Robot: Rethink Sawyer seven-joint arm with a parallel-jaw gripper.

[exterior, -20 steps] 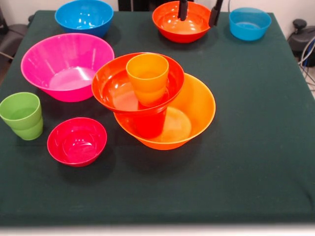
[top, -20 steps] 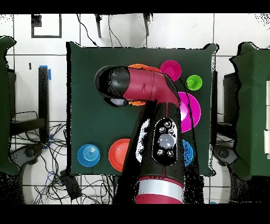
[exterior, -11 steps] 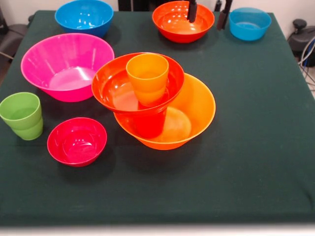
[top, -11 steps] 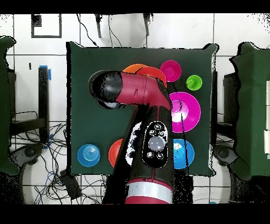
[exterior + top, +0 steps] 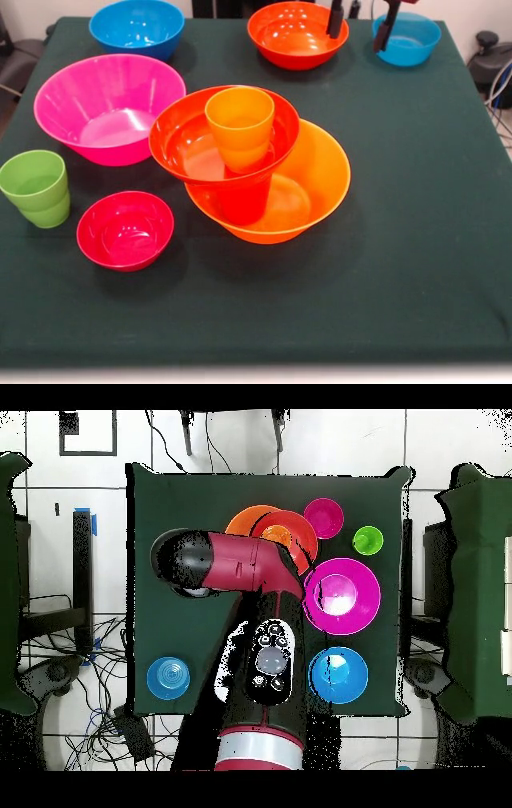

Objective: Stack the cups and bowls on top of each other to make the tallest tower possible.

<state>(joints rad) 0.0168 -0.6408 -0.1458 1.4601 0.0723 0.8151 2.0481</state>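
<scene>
We see the tower (image 5: 256, 172) standing near the middle of the table (image 5: 416, 264): its base is the widest orange bowl (image 5: 320, 180), a red-orange cup (image 5: 240, 200) stands inside that, a red-orange bowl (image 5: 188, 140) sits on the cup, and an orange cup (image 5: 240, 128) stands upright in that bowl. Nothing in the pile has moved since half a second ago. What differs is the gripper (image 5: 360, 24): in the front view it has shifted right along the far edge, from over the far red-orange bowl (image 5: 292, 36) to the gap between that bowl and the small blue bowl (image 5: 408, 40), its two dark fingers (image 5: 336, 20) apart and closed on nothing. In the overhead view the arm (image 5: 240, 569) has swung aside, so the tower and the large blue bowl (image 5: 338, 675) now show more fully. The loose containers all look empty: the pink bowl (image 5: 108, 108) to the left of the tower, the large blue bowl far left, the crimson bowl (image 5: 124, 230) near left, and the light green cup (image 5: 36, 188) at the left edge, standing upright. We count seven bowls, two of them in the tower, and three cups, two in the tower.
</scene>
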